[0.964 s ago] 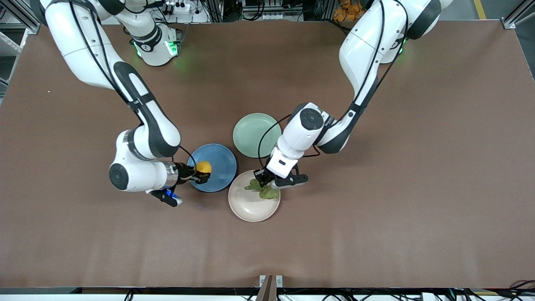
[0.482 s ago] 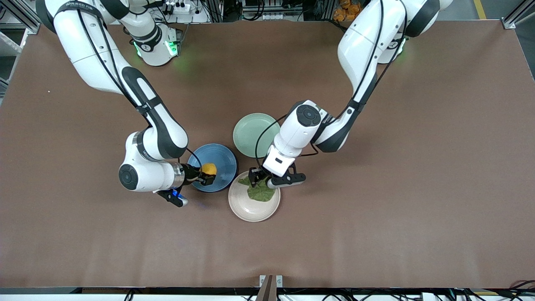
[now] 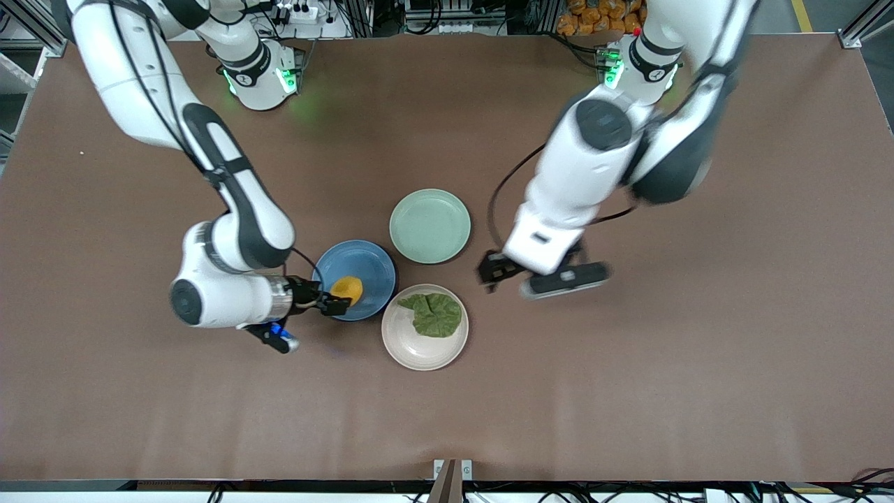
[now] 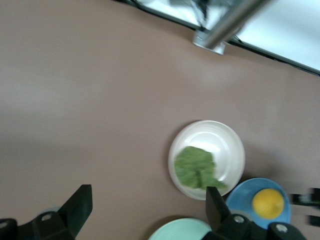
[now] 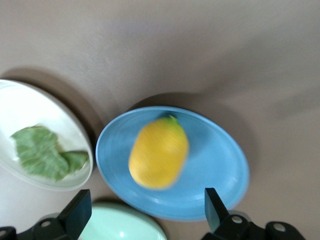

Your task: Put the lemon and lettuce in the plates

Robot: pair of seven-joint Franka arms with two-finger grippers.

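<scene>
The lemon [image 3: 347, 287] lies on the blue plate [image 3: 371, 267]. The lettuce [image 3: 431, 314] lies flat on the pinkish-beige plate [image 3: 419, 351], which is nearer the front camera. My right gripper [image 3: 330, 298] is open and empty raised by the blue plate's rim, well clear of the lemon. In the right wrist view the lemon [image 5: 159, 152] sits free on the blue plate [image 5: 220, 170], past my open right gripper [image 5: 145, 209]. My left gripper [image 3: 491, 270] is open and empty, raised over bare table beside the plates. The left wrist view shows the lettuce [image 4: 196, 167] and the lemon [image 4: 269, 203] far below.
An empty pale green plate [image 3: 429, 226] stands farther from the front camera, touching distance from both other plates. It also shows in the right wrist view [image 5: 120, 225]. Bare brown table lies all around the three plates.
My left gripper let go of the lettuce, which now lies on the beige plate, then rose and drew away. My right gripper opened, left the lemon on the blue plate and pulled back.
</scene>
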